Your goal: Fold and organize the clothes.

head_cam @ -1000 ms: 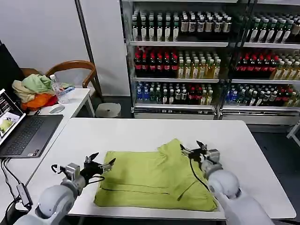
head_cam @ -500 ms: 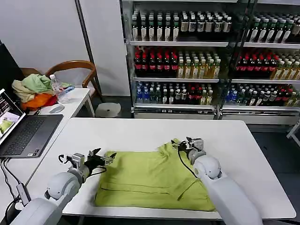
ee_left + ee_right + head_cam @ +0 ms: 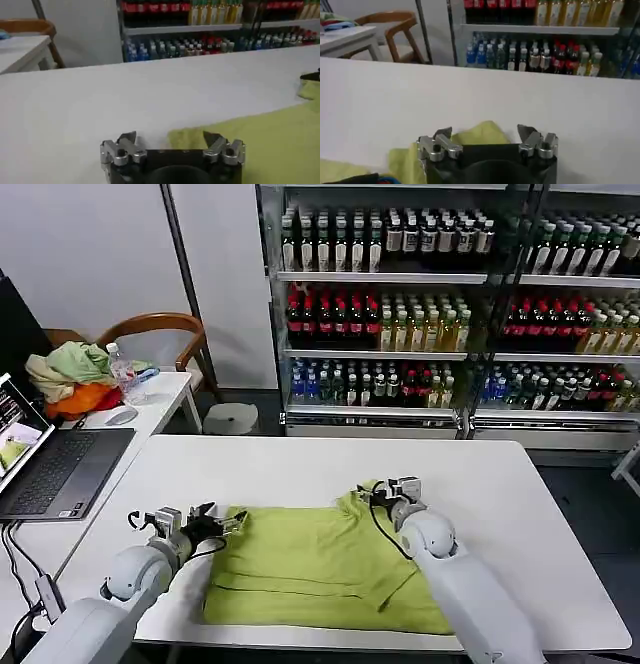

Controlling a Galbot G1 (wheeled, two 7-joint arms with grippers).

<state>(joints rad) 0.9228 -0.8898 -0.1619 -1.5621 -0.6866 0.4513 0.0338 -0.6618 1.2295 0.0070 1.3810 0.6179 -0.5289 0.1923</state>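
Observation:
The clothes are one lime T-shirt (image 3: 320,569), lying partly folded on the white table (image 3: 270,464) with a raised point at its far edge. My left gripper (image 3: 225,522) is open at the shirt's far left corner. In the left wrist view that gripper (image 3: 170,137) stands low over the table with the shirt's corner (image 3: 260,135) between and beyond its fingers. My right gripper (image 3: 385,490) is open at the shirt's far point. In the right wrist view the shirt's tip (image 3: 475,135) shows between the open fingers of that gripper (image 3: 485,132). Neither holds cloth.
A side table on the left carries a laptop (image 3: 55,474), a mouse (image 3: 122,416), a water bottle (image 3: 122,374) and a heap of garments (image 3: 70,379). A wooden chair (image 3: 165,334) and a stool (image 3: 230,419) stand behind. Drink shelves (image 3: 440,304) line the back.
Both arms have reached away from me. The right gripper moved from the shirt's right side up to its far point. The left gripper closed in on the far left corner.

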